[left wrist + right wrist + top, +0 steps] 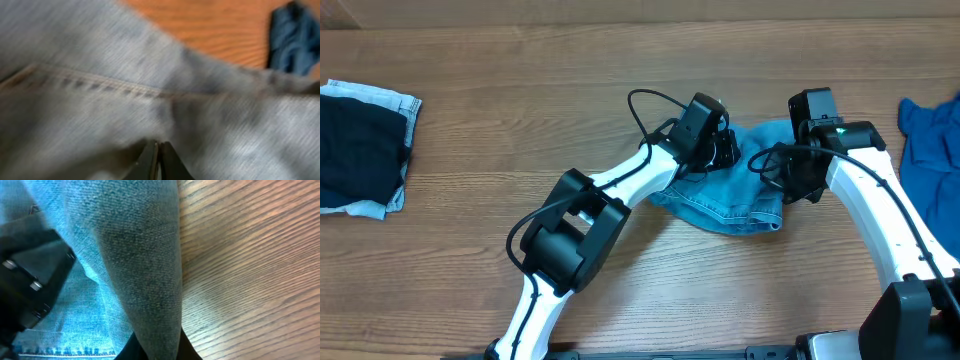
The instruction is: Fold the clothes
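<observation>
Middle of frame: jeans [745,200] — half folded.
Right gripper [157,347]: pinched shut on jeans.
Far left: pile [360,150] — done.
Far right: blue denim [930,130] waits.

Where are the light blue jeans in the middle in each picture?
Overhead: the crumpled light-blue denim jeans sit just right of the middle.
Left wrist: jeans fill nearly the whole picture.
Right wrist: jeans cover the left half.
Shared landmark: the brown wooden table.

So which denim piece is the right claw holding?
The light-blue jeans at centre, pinched by right claw; the navy pile sits far left, the bright-blue piece far right, both untouched.
</observation>
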Robot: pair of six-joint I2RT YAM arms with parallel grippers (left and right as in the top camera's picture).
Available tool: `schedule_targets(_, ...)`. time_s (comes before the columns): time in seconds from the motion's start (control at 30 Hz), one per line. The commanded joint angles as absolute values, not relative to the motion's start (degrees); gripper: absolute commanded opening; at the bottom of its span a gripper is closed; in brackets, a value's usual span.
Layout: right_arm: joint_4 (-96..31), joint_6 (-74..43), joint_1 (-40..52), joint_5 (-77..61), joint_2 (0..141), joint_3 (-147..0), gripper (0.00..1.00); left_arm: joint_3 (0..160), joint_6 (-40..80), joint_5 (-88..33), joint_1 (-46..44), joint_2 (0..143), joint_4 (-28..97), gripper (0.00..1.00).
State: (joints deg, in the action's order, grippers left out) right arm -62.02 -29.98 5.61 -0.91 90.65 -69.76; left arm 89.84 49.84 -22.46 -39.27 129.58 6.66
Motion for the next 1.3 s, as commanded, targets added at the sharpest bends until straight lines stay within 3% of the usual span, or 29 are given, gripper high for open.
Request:
schedule_targets(0.0,-61.63,-30.04,5.50,-1.83,90.67,-70.85,0.04,90.54,45.12,-23.81,-39.55,130.52,15.03,0.05)
schedule_targets(0.3,-62.28,-30.06,5.50,-3.53,90.67,-70.85,0.04,90.89,38.63,-24.10,-39.62,131.11,18.28,0.09)
schedule_targets(0.43,-59.00,-30.83,5.74,-11.90,90.67,-70.85,0.04,94.35,36.27,-27.05,-34.92,127.07,22.33,0.11)
schedule_targets(0.73,-48.18,-39.31,11.40,-13.13,90.87,-70.85,0.04,98.35,25.21,-26.24,-25.12,111.98,37.85,0.13)
schedule_targets(1.03,-45.82,-35.55,14.52,-13.17,94.89,-70.89,0.04,97.14,24.36,-11.33,-25.47,111.33,46.09,0.13)
schedule_targets(1.27,-46.74,-31.07,17.17,-14.17,94.91,-70.89,0.04,88.25,24.38,-9.52,-25.19,112.51,43.11,0.13)
